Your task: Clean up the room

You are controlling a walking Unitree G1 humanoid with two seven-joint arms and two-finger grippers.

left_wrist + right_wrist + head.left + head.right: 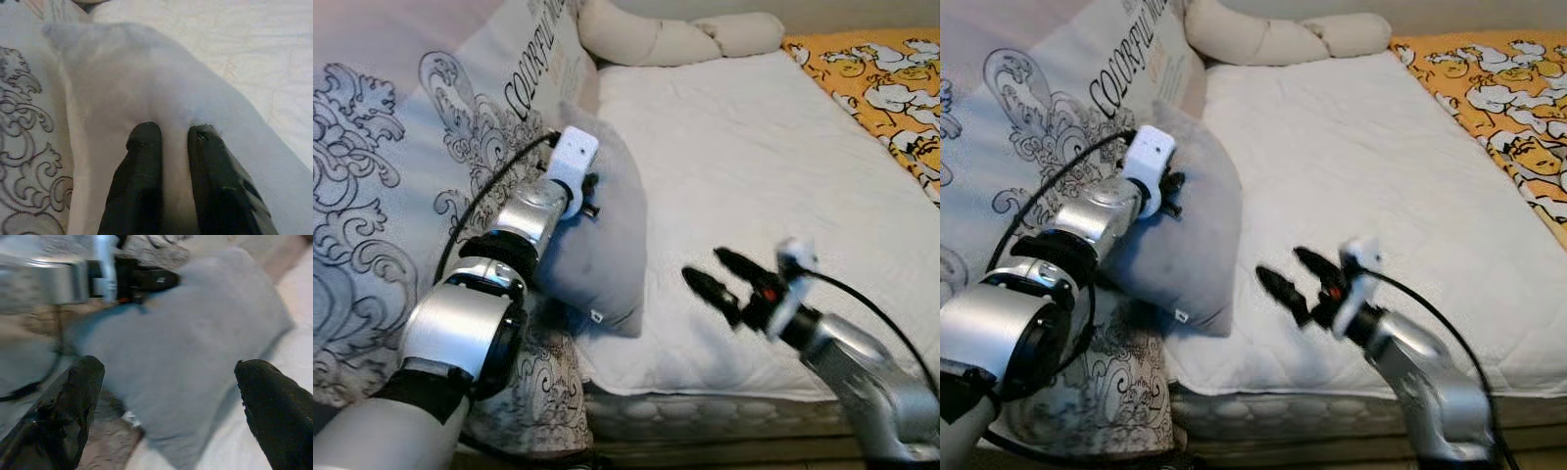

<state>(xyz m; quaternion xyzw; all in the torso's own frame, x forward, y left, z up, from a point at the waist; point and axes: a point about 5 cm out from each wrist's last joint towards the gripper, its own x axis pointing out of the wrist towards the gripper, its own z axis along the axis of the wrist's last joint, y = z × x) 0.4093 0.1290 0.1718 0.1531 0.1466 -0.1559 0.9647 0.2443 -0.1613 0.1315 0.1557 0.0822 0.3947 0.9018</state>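
The gray pillow (597, 235) stands on its edge at the side of the bed, right where the white mattress (754, 166) ends. It leans against a big patterned cushion (401, 196) with curly swirls and letters on it. It does not fall over because the cushion is holding it.

At the pillow is the left gripper (168, 139). Its two black fingers (144, 161) are close together, and none of the pillow's cloth is pinched between them. They are up near the top of the pillow, which rests on the bed, with a small white tag (596, 315) at its low corner.

The right gripper (713, 273) is out over the mattress, near the pillow but not touching it. Its fingers are spread wide apart and point at the pillow's side. I think it is there to help, so the soft pillow can be held from two sides and not flop.

Farther up the bed lies a long cream bolster pillow (666, 37). An orange blanket with white cartoon figures (876, 83) lies at the far right side. The pillow likely belongs up by the bolster pillow.
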